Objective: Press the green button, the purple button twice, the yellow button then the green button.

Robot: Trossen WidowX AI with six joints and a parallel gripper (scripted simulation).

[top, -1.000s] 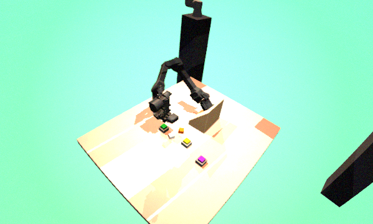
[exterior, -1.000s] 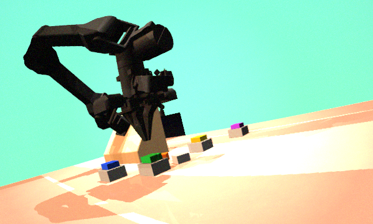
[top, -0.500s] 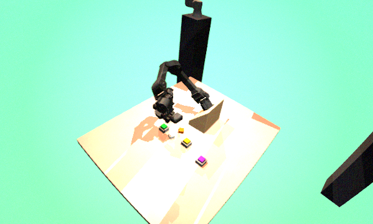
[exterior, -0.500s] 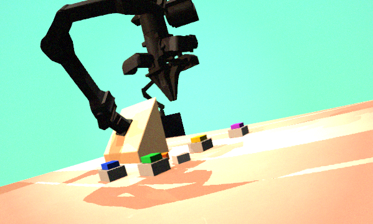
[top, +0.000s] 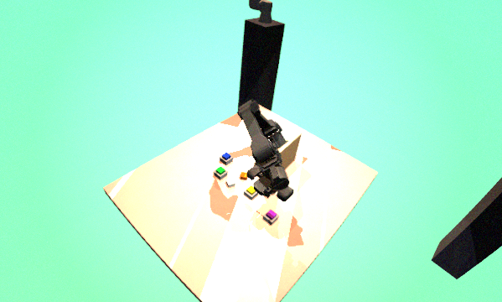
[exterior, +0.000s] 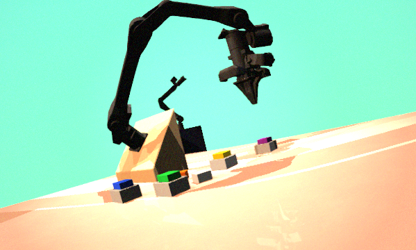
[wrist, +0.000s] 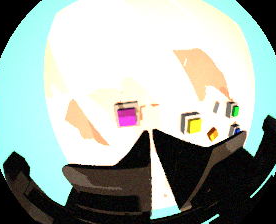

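Observation:
My gripper (exterior: 254, 103) (wrist: 150, 133) is shut and empty. It hangs high above the table, near the purple button and touching nothing. The purple button (top: 271, 214) (exterior: 264, 140) (wrist: 127, 117) sits raised on its grey base, just beyond and left of the fingertips in the wrist view. The yellow button (top: 251, 190) (exterior: 221, 155) (wrist: 194, 125) is raised, right of the fingertips in the wrist view. The green button (top: 220, 170) (exterior: 169, 176) (wrist: 235, 111) is raised, farther right there. In the top view the fingertips are hidden behind the gripper body.
A blue button (top: 226, 156) (exterior: 123, 184) (wrist: 237, 131) stands beside the green one. An orange block (top: 244, 175) (wrist: 212, 134) and a white block (top: 230, 184) (exterior: 202, 177) lie between the green and yellow buttons. A tan wedge-shaped panel (top: 291, 153) (exterior: 171, 153) stands by the arm's base.

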